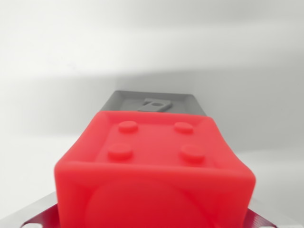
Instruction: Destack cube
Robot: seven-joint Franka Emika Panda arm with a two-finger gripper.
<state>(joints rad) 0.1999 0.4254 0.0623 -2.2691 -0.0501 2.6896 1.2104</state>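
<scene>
A: Where's the cube?
B: The red cube (154,166) fills the lower middle of the wrist view, very close to the lens, four studs on its top face.
A: And beyond it?
B: A grey block (154,102) sits just behind it, against a white backdrop (152,42).
A: Gripper?
B: Only metal corners (35,216) show at the bottom; I can't tell how the jaws stand.

Your gripper (154,105) shows only as metal edges along the bottom corners; jaws hidden.
</scene>
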